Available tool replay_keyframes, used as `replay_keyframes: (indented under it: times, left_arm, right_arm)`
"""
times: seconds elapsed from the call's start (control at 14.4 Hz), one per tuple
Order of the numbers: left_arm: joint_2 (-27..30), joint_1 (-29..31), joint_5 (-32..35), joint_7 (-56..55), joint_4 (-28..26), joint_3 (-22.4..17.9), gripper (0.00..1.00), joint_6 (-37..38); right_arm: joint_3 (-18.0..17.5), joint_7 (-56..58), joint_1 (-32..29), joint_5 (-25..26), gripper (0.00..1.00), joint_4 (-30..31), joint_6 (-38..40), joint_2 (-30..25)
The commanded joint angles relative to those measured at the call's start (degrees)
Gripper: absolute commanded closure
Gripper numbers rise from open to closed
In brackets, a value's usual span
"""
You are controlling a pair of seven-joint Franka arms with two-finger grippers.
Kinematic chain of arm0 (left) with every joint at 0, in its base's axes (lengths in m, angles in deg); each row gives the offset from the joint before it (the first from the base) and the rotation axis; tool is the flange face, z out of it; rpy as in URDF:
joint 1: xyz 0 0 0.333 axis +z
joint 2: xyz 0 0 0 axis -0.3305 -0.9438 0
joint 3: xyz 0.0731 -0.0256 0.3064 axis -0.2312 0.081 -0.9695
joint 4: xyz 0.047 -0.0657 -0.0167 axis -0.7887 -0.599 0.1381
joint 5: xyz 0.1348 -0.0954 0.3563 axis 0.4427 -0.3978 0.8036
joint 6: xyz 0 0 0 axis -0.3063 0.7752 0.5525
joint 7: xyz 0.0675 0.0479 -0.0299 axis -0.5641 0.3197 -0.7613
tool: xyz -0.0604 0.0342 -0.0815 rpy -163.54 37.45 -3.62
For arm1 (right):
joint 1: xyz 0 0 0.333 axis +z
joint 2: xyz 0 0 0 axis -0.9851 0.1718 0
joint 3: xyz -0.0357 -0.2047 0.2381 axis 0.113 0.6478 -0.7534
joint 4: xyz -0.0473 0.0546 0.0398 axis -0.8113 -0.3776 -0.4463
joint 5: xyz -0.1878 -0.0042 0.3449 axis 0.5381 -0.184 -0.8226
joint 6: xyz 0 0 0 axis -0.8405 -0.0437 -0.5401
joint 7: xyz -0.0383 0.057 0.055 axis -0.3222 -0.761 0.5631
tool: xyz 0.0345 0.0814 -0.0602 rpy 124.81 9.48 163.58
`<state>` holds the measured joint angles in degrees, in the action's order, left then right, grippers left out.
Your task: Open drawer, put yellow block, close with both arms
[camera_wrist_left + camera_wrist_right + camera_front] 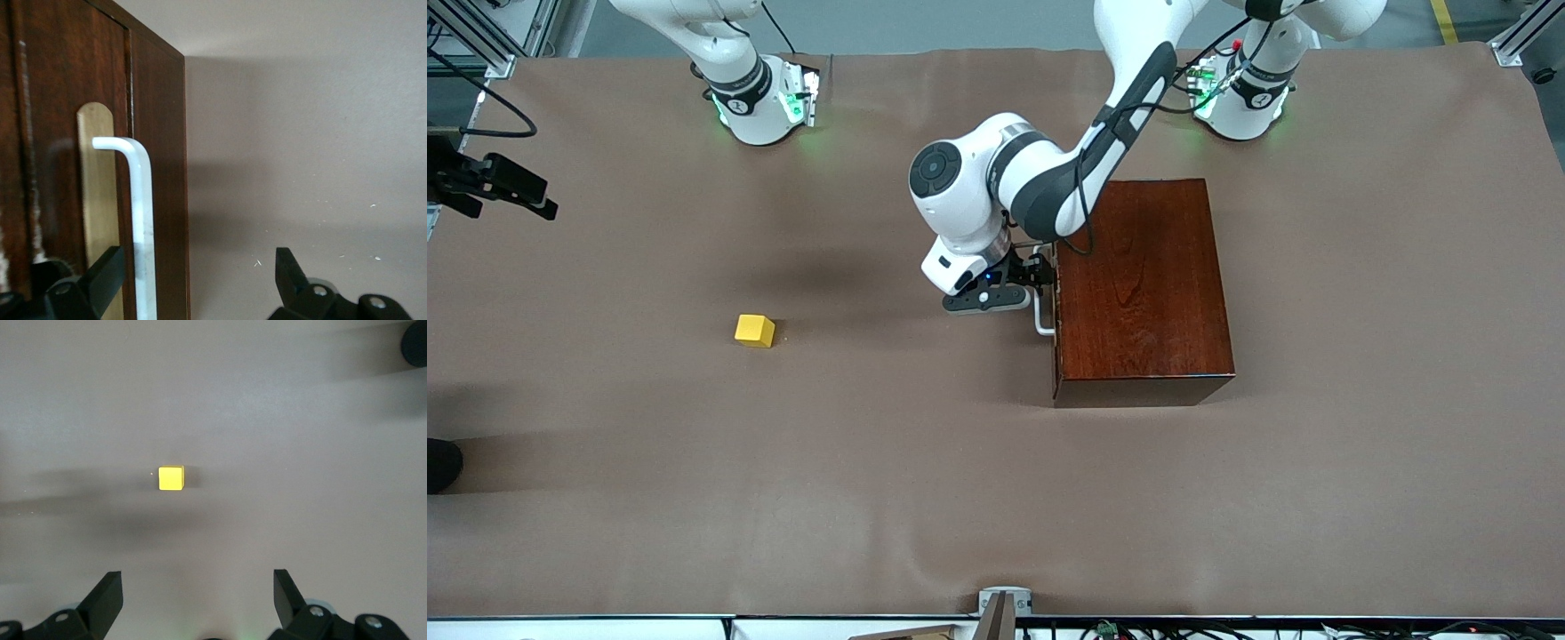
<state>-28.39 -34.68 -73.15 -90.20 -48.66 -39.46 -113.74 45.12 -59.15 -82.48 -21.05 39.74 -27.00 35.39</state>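
Yellow block (755, 330): lies alone on the brown table cover (694, 498), well apart from the box and toward the right arm's end of the table, about as near the front camera as the handle.

Right gripper (198, 593): high above the table and at the left edge of the front view; its wrist view looks straight down on the yellow block (171, 478). Fingers spread wide, nothing between them. The right arm seems to wait there.

Left gripper (1040, 283): at the drawer front of the mahogany box (1143, 284), low and level with the white U-shaped handle (1042, 320).

Left gripper's hold: fingers apart and holding nothing. In the left wrist view one finger (100, 277) sits against the drawer front (60, 167) and the other finger (288, 273) stands out over the table, with the handle's bar (143, 227) between them, close to the first.

Handle axis: the bar's long axis runs along the drawer face, pointing away from the wrist camera, so the fingers straddle it crosswise.

Drawer: shut, its front flush with the box as far as the front view shows.

Key relation: the handle already lies inside the left gripper's gap; the coming move likely needs only a squeeze, then a pull away from the box toward the right arm's end of the table.

Nearer arm: left for the handle, right for the block.
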Motion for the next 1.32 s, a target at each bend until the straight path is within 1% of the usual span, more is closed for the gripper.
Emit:
replay_keyframes:
  times: [0.0,0.28,0.49,0.9,1.04,1.25]
  left_arm:
    - [-1.1,-0.5,0.7,0.4,1.1,0.0,0.0,1.1]
    - [-2.2,-0.6,0.5,-0.2,1.4,0.2,0.0,1.0]
    - [-2.1,-0.6,0.5,-3.2,1.5,1.6,0.0,-0.4]
    - [-3.0,-0.6,-5.9,-4.7,1.6,1.5,0.0,-10.7]
    - [-3.4,-0.6,-6.0,-5.2,1.6,1.6,0.0,-13.5]
    - [-3.8,-0.6,-6.1,-5.5,2.3,2.5,0.0,-14.9]
  right_arm:
    - [0.0,0.5,0.1,0.1,0.0,-0.2,0.4,-0.1]
    - [0.0,0.6,0.0,0.0,0.0,-0.1,0.4,-0.1]
    - [0.0,0.5,0.1,0.1,0.0,-0.1,0.4,-0.1]
    - [0.0,0.5,0.0,0.0,0.0,-0.1,0.4,-0.1]
    - [0.0,0.5,-0.1,0.1,0.0,-0.1,0.4,-0.1]
    - [0.0,0.5,0.0,0.0,0.0,-0.2,0.4,-0.1]
